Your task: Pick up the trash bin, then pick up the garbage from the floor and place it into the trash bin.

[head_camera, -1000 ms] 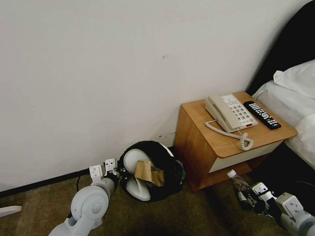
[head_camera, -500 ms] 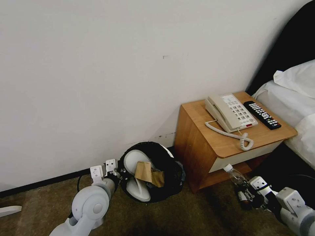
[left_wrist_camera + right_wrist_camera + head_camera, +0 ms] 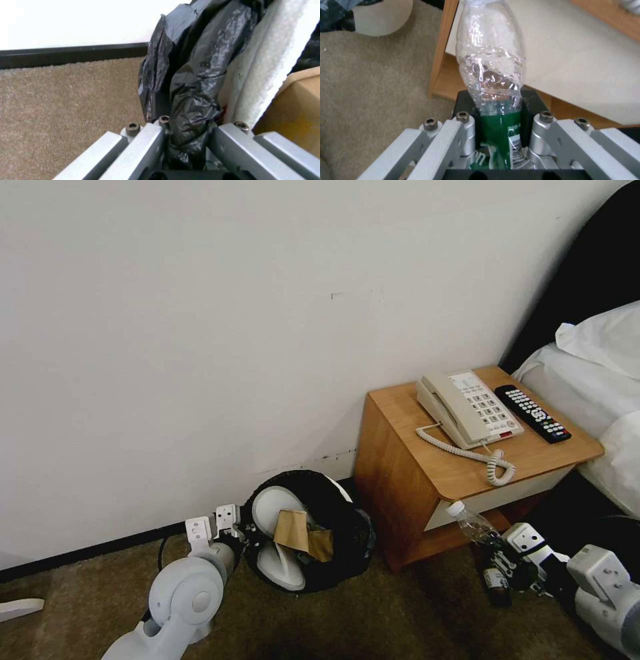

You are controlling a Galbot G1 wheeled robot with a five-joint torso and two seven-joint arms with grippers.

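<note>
My right hand (image 3: pixel 508 567) pinches the plastic bottle (image 3: pixel 479 540), cap tilted up toward the trash bin (image 3: pixel 337 527), whose rim my left hand (image 3: pixel 233 530) clamps leftward.

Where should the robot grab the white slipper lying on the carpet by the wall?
Probably the slipper by its thin edge, coming from above: it lies flat on the carpet, so the end effector's fingers can only close across its rim. Part of it is cut off from view.

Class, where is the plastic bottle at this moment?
In the head view, the plastic bottle is on the robot's right, clamped in the right gripper just in front of the wooden nightstand.
</note>
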